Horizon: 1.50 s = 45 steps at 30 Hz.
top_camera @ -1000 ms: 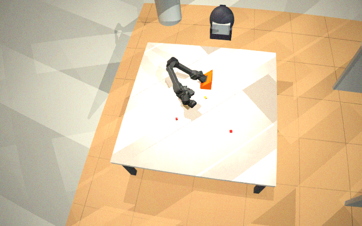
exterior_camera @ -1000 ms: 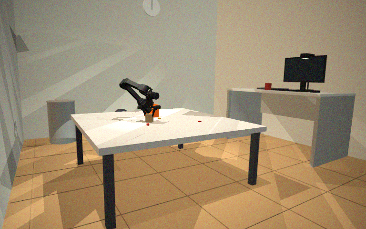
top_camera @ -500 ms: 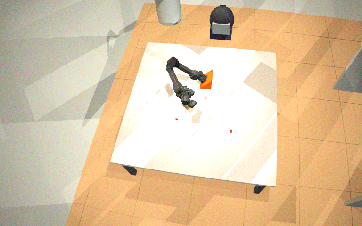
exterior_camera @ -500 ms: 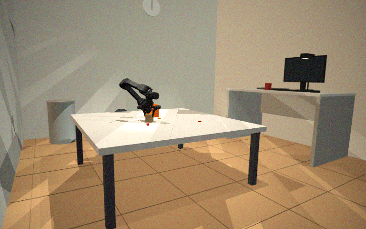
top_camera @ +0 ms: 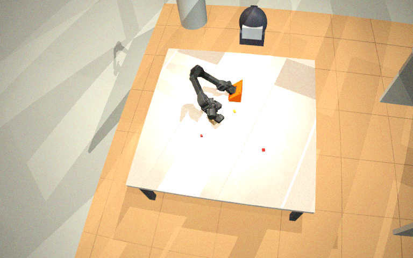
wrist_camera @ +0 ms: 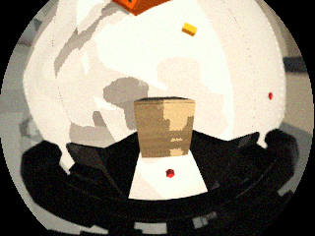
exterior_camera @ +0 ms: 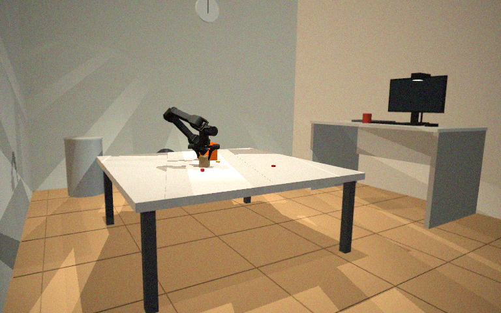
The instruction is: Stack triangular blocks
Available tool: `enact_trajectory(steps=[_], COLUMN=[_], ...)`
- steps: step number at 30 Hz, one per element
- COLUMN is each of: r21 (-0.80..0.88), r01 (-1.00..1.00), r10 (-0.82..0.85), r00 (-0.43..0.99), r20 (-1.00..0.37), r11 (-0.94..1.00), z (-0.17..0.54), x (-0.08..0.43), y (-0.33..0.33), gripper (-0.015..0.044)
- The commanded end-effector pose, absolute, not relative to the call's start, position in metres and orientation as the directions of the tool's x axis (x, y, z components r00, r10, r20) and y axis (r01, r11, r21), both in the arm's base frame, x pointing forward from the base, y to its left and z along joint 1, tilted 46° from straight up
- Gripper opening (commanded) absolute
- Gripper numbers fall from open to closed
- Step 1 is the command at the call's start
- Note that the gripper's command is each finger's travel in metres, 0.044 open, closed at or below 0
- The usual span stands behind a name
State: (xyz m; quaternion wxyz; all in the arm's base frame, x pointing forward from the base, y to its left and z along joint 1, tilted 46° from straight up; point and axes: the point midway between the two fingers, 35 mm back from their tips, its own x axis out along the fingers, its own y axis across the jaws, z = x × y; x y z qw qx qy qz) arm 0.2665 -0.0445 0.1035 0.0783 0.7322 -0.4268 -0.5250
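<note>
The jaws (top_camera: 215, 120) (exterior_camera: 204, 156) stand partly open, clamped on a tan wooden block (top_camera: 213, 122) (exterior_camera: 204, 161) (wrist_camera: 164, 129), at the centre of the wrist frame, above or on the table (top_camera: 243, 170) (exterior_camera: 236, 184) (wrist_camera: 138, 49).

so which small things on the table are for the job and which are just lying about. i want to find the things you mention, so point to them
for the job:
- wood (top_camera: 213, 122) (exterior_camera: 204, 161) (wrist_camera: 164, 129), held in the gripper (top_camera: 214, 120) (exterior_camera: 204, 158) (wrist_camera: 163, 132); can't tell if one block or both

just lying about:
- yellow bit (top_camera: 234, 111) (exterior_camera: 218, 161) (wrist_camera: 189, 29)
- red bit near the wood (top_camera: 201, 135) (exterior_camera: 201, 169) (wrist_camera: 170, 173)
- red bit farther off (top_camera: 263, 149) (exterior_camera: 273, 165) (wrist_camera: 271, 95)
</note>
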Motion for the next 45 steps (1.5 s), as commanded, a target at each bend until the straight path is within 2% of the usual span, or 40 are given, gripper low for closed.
enact_trajectory(steps=[1,16,33,42,45], r21=[0.564,0.565,0.563,0.562,0.557], r01=[-0.542,-0.542,-0.543,-0.541,-0.523], r10=[-0.710,-0.710,-0.707,-0.707,-0.697], r00=[0.088,0.088,0.085,0.086,0.105], r20=[-0.699,-0.699,-0.702,-0.702,-0.709], r11=[-0.623,-0.623,-0.624,-0.625,-0.645], z=[0.104,0.103,0.103,0.104,0.126], x=[0.267,0.267,0.266,0.267,0.268], y=[-0.045,-0.045,-0.045,-0.043,-0.018], gripper=[0.0000,0.0000,0.0440,0.0440,0.0440])
